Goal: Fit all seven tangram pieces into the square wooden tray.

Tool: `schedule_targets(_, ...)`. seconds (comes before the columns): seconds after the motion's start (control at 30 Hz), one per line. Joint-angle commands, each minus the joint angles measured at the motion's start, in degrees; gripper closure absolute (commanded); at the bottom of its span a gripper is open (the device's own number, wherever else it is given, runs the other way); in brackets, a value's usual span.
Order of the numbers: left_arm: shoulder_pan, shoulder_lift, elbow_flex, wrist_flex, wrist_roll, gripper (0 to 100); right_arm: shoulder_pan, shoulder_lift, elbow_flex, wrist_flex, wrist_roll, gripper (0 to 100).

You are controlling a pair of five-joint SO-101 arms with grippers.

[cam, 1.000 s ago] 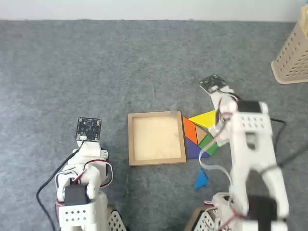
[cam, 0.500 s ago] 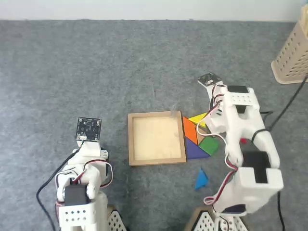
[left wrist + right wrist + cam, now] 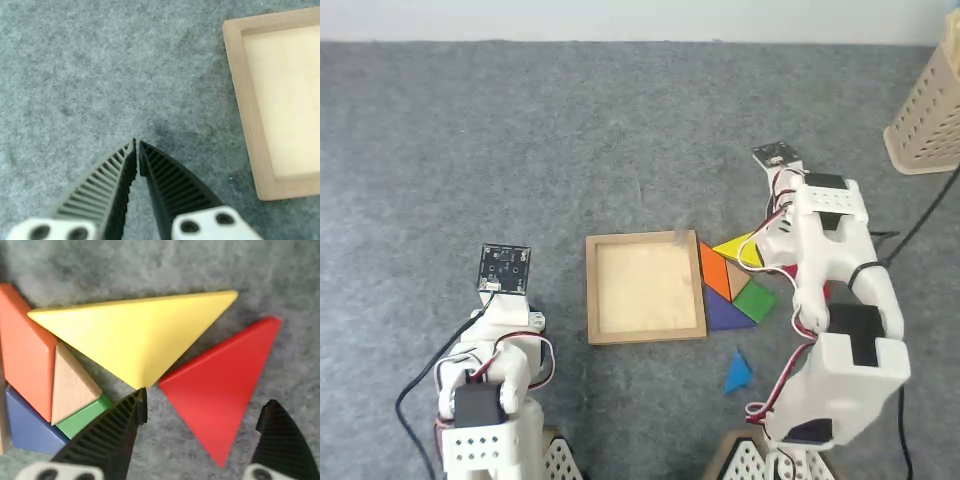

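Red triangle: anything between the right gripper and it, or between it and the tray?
Nothing blocks the right gripper; its open jaws stand either side of the red triangle. Toward the wooden tray, the yellow triangle and orange piece lie in between, so a flat slide looks blocked.

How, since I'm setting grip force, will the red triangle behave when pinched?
Probably stiff: the red triangle looks like solid wood. Lying flat on carpet, it shouldn't roll. Its slanted edges may slip from the open right gripper.

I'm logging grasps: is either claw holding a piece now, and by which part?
Nothing is held. The right claw is open astride the red triangle, not gripping it; the left claw is shut on nothing.
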Motion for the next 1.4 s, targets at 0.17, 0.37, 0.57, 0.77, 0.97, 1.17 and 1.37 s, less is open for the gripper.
schedule_targets(0.17,0.1,-1.1,-0.4,0.4,-0.3,99,0.7,0.8,-2.2,-4.0,-1.1,65.6)
schedule_targets(0.37,0.1,-1.1,-0.4,0.4,-0.3,99,1.1,5.1,-2.2,-5.4,-1.1,66.0)
schedule_targets(0.57,0.1,-1.1,-0.4,0.4,-0.3,99,1.1,5.9,-2.1,-5.1,-1.1,80.2)
schedule_targets(0.77,0.1,-1.1,-0.4,0.4,-0.3,99,1.1,5.9,-1.9,-2.9,-0.7,74.6)
schedule_targets(0.97,0.1,-1.1,-0.4,0.4,-0.3,99,1.2,1.5,-0.8,-1.7,-0.7,69.0)
schedule_targets(1.17,0.1,-1.1,-0.4,0.4,-0.3,99,-0.7,-13.6,9.2,-3.6,0.3,69.0)
schedule_targets(1.37,0.1,-1.1,-0.4,0.4,-0.3,99,-3.6,-11.4,12.7,-5.5,1.0,68.9)
